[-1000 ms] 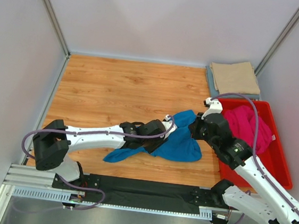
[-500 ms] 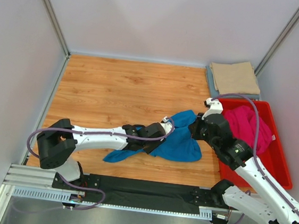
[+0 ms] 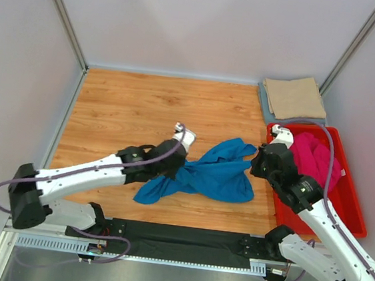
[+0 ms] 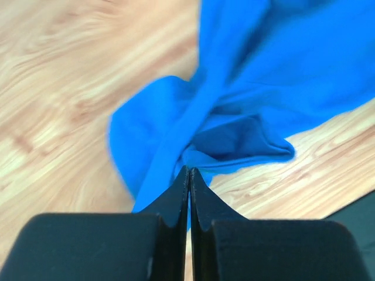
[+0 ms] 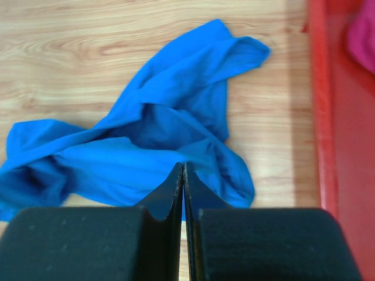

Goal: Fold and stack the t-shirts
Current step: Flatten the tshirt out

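The bright blue t-shirt lies crumpled on the wooden table, drawn out between my two grippers. My left gripper is shut on its left part; in the left wrist view the closed tips pinch a fold of blue cloth. My right gripper is shut on the shirt's right edge, with blue cloth at its closed tips. The magenta pink t-shirt sits bunched in the red bin. A folded tan t-shirt rests on a grey-blue one at the back right.
The red plastic bin stands along the right side, next to my right arm; its wall shows in the right wrist view. Grey enclosure walls close in the table on the left, back and right. Bare wood spans the back left.
My left gripper closed on the blue shirt and pulled left. My right gripper shifted slightly right, so the shirt is drawn out wider between them.
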### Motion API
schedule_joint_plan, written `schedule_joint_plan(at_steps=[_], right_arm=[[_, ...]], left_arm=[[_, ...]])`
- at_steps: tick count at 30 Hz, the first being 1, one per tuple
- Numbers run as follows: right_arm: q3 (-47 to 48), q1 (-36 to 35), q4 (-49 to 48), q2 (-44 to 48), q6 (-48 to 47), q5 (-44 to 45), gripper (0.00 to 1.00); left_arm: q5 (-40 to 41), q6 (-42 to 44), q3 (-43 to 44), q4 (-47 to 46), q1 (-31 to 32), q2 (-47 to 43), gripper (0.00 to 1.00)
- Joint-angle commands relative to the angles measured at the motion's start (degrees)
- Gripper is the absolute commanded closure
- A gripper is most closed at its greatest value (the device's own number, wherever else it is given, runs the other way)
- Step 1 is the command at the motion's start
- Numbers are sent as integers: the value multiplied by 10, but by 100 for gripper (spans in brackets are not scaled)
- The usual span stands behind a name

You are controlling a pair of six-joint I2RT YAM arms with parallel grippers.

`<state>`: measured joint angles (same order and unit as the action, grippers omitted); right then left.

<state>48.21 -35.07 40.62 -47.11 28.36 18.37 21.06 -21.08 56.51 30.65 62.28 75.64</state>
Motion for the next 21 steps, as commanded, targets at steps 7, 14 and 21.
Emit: schedule_joint_plan(at_steps=[7,14,21], right_arm=[[65,16,141,47,48,94,100],[67,15,174,67,54,112,100],[66,15,179,80,53,115,100]], left_arm=[[-43,-138,-12,172,-133,-178,100],[-73,-170,-50,236,-274,-157,100],[-80,-121,-30,213,-411,-112,100]])
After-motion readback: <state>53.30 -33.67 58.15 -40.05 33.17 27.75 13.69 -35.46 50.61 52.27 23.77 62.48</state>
